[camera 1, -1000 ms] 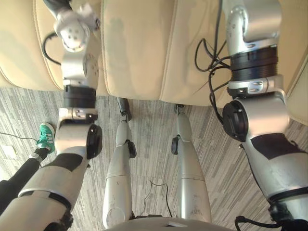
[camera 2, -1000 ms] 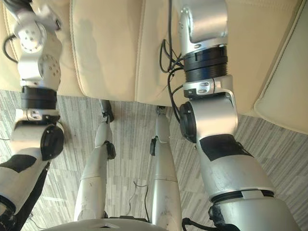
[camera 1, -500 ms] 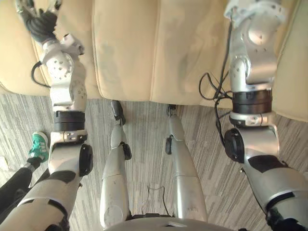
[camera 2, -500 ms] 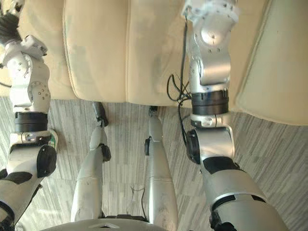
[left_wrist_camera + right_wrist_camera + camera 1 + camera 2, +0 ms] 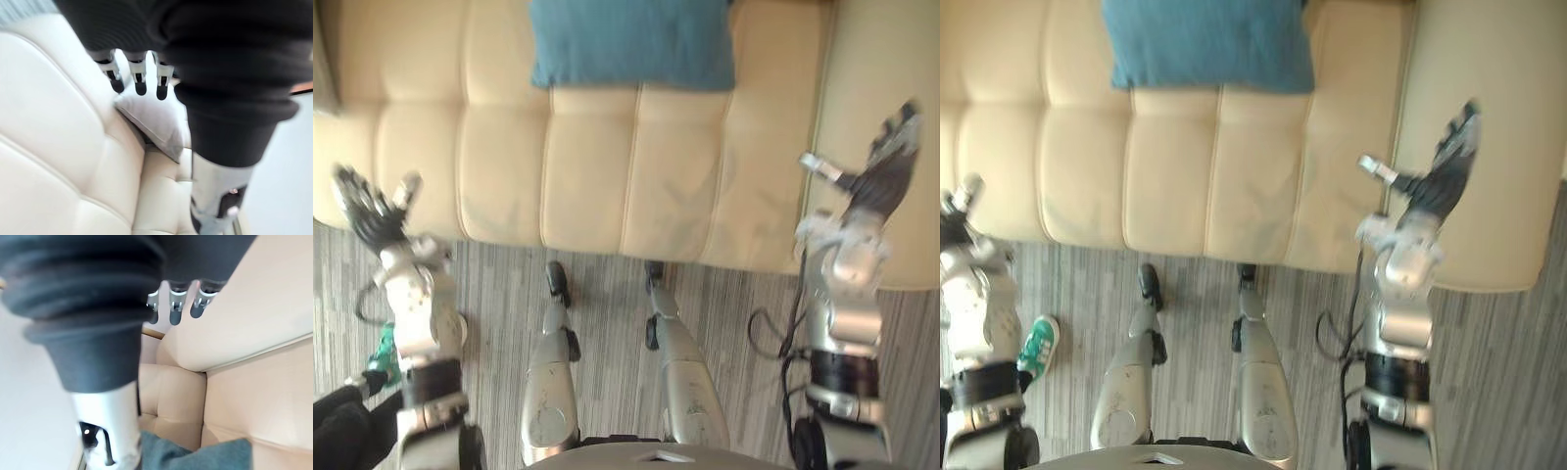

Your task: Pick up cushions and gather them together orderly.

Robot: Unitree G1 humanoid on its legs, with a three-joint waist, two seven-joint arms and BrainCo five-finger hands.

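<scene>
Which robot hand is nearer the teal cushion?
Right, slightly. The right robot hand is over the sofa's right section, off the teal cushion's right side; the left robot hand is at the seat's front left edge.

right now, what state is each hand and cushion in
left hand, open and empty, at the front edge of the sofa
right hand, open and empty, above the sofa's right end
blue cushion, resting at the back of the seat, apart from both hands
pale cushion, lying on the sofa, not gripped
</scene>
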